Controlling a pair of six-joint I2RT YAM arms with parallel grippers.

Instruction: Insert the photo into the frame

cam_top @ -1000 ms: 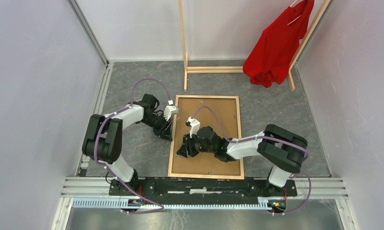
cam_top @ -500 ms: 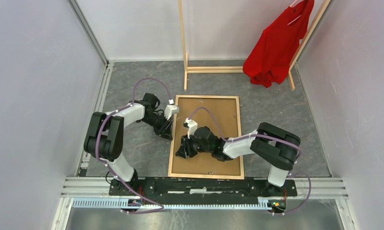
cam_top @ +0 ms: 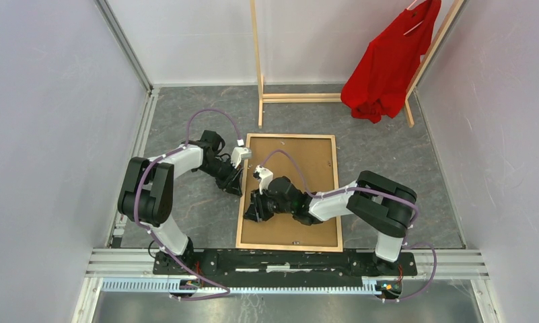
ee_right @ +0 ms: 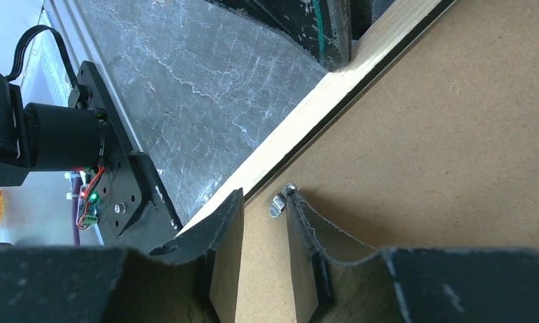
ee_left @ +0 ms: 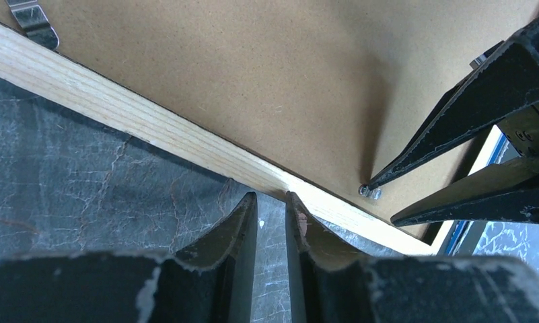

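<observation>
Lighting: even, bright, diffuse overhead. Shadows: soft, short under both arms; darker wedge on backing board (ee_left: 266,81) beside right gripper (ee_left: 381,192). Focus: overhead sharp; wrist views blur near fingers (ee_right: 219,235) (foreground only)
</observation>
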